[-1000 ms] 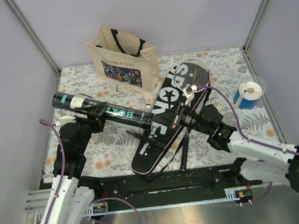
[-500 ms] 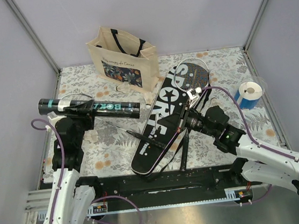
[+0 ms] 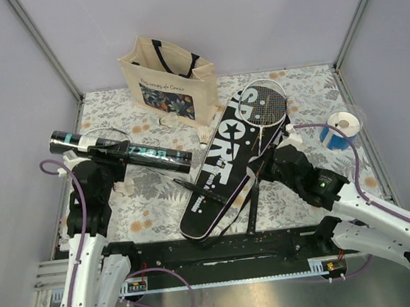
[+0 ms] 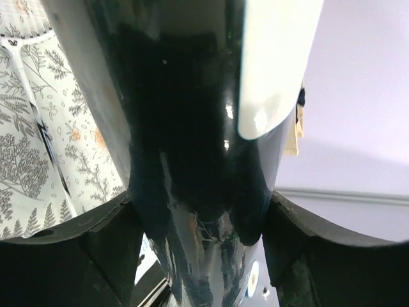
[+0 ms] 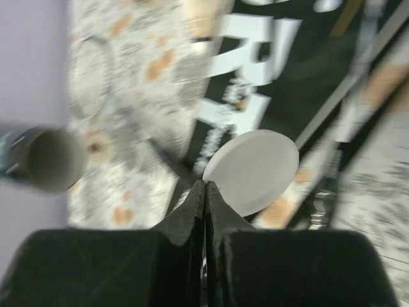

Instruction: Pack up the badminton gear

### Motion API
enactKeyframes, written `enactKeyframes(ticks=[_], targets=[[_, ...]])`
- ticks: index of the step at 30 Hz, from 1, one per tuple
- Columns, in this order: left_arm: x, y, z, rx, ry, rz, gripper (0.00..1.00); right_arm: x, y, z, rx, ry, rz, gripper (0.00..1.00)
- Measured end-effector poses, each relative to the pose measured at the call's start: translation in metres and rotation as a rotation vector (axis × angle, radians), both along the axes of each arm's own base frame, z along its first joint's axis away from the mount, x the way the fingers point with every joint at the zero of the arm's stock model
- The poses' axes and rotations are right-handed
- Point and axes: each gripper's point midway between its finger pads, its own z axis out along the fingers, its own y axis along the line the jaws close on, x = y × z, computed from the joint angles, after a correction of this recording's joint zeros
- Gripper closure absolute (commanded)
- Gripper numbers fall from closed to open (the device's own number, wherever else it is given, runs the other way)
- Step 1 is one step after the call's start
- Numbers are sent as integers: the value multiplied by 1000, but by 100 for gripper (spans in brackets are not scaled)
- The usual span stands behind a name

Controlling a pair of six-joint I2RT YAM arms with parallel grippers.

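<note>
Currently the left tool (image 3: 107,151) is gripping the tube (image 3: 157,155) with its jaws standing wide around the black barrel. It is holding the tube level above the left side of the worktop (image 3: 315,81), with the open mouth pointing right and slightly near. The right tool (image 5: 204,187) is fully closed. It is pinching a thin white cap (image 5: 252,169) by its rim and is hanging over the right part of the cover (image 3: 220,159).

**Hazards**
- The cap is being held by a narrow edge only, so any side contact is likely to twist it or pull it out of the pinch.
- The left tool is gripping left of the tube's middle, so pressure at the mouth is likely to lever the tube round in the jaws.
- At least one shuttlecock (image 3: 203,135) is lying loose on the worktop. Capping now risks sealing the tube without it. What the tube is holding cannot be told.

**Relative position**
- In the right wrist view the tube mouth is showing well to the left of the cap, apart from it and not yet lined up.
- One racket (image 3: 265,104) is lying on the far end of the cover, near the right tool.
</note>
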Motion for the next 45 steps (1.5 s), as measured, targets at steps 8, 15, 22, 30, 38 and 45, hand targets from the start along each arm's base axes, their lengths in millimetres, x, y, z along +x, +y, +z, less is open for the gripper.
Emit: enactKeyframes(ticks=[8,15,22,30,38,45], targets=[[4,-24,1,59,106,-189,65,11,-88,-64,-382,190,-342,100],[3,-17,-19,72,182,-232,64,10,-126,-120,-581,381,-450,100],[1,-12,-31,107,193,-255,64,5,-134,-148,-649,490,-453,78],[-8,-11,-40,180,174,-284,63,5,-134,-145,-637,499,-444,58],[-15,-8,-30,238,122,-278,62,48,-133,-114,-538,285,-472,53],[-20,-4,-28,269,113,-263,62,69,-157,-112,-490,180,-581,41]])
